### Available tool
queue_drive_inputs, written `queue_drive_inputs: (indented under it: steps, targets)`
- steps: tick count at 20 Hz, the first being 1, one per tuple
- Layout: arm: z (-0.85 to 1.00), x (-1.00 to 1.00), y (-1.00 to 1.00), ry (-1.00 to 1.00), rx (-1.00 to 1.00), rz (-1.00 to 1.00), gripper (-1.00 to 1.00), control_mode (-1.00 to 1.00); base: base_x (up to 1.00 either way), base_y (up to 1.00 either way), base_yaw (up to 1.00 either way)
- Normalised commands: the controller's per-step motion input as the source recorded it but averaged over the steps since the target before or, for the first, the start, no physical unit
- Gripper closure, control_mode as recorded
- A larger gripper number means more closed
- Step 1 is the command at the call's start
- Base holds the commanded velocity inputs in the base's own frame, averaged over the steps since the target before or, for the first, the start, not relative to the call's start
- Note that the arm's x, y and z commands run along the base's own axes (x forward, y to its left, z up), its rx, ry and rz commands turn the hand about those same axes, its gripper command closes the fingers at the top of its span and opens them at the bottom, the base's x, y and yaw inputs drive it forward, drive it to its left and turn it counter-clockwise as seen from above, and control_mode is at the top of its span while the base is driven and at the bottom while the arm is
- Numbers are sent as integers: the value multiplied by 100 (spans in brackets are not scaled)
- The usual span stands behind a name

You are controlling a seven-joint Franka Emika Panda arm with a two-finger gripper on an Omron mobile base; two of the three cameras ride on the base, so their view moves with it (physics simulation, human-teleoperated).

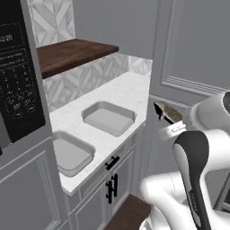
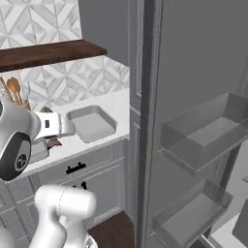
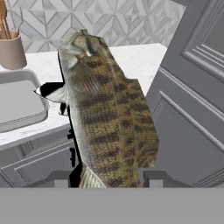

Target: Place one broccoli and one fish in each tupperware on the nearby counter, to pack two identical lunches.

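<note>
Nearest in the hand view, we see the brown fish [image 3: 109,118] pinched between our gripper [image 3: 105,177] fingertips, above the counter [image 3: 131,61] edge. In the left base view, the fish [image 1: 167,112] hangs right of two empty tupperware [image 1: 109,117] trays.

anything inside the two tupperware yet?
No. Both tupperware show bare grey floors on the counter. The brown fish sits between the gripper fingers, off the counter's edge.
</note>
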Motion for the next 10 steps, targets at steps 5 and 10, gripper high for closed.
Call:
queue_drive_inputs:
  steps: [5, 10]
  targets:
    - [0, 0, 0, 0, 0, 0, 100, 100, 97, 12, 13]
    - [0, 0, 0, 0, 0, 0, 100, 100, 75, 35, 17]
